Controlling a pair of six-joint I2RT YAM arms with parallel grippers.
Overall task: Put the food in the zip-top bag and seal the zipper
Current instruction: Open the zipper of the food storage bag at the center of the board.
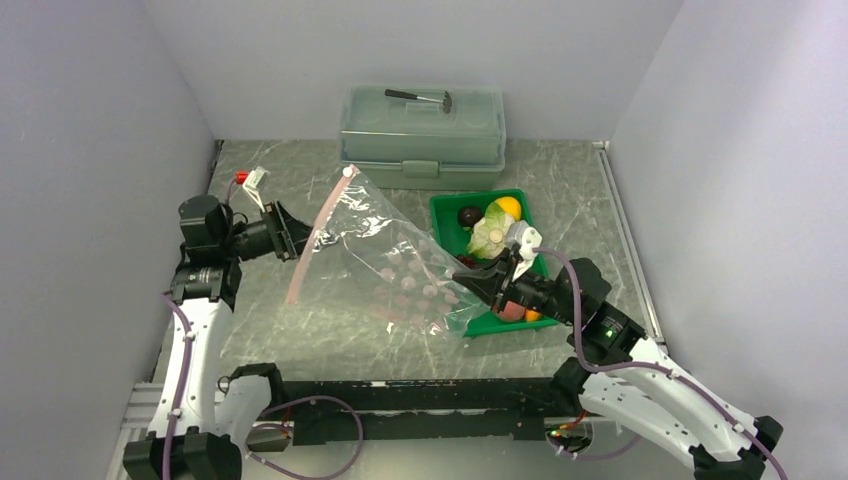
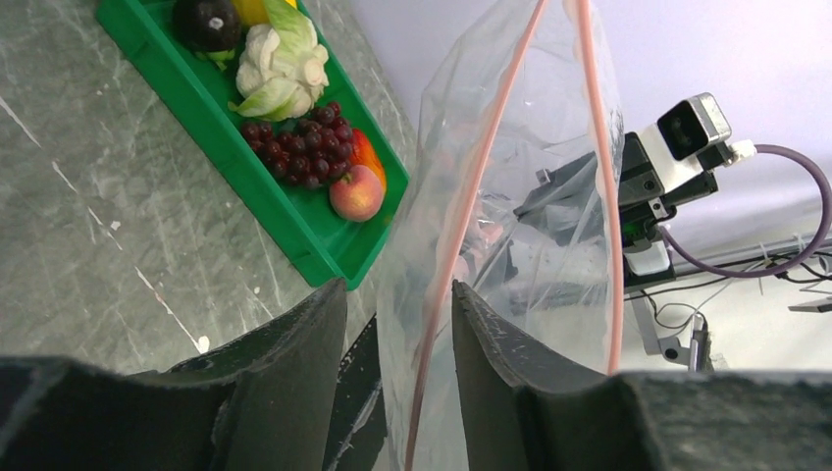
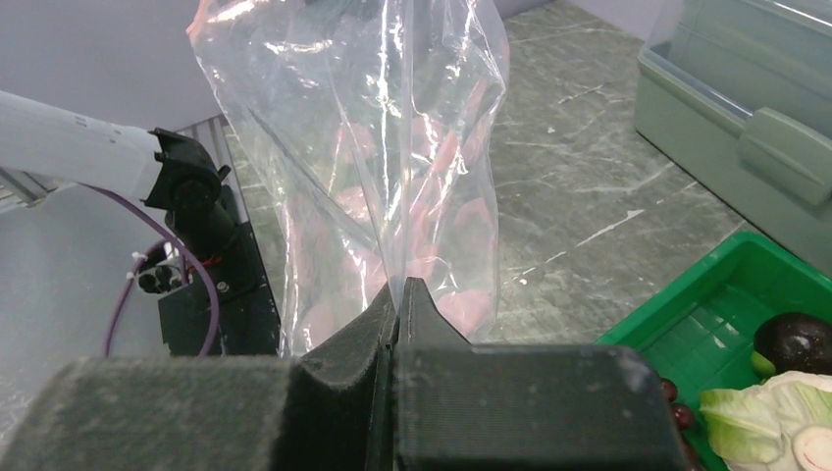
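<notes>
Top external view: on a grey table (image 1: 300, 340), in front of a lidded box (image 1: 422, 130), a clear bag (image 1: 390, 260) with a pink zipper is stretched between the two arms, just beside a green tray (image 1: 450, 205). The left gripper (image 1: 295, 232) stands partly open with the zipper edge between its fingers, while the right gripper (image 1: 470, 272) is pinched tight on the bag's opposite end. The food (image 1: 492, 235) lies in the tray, outside the bag.
</notes>
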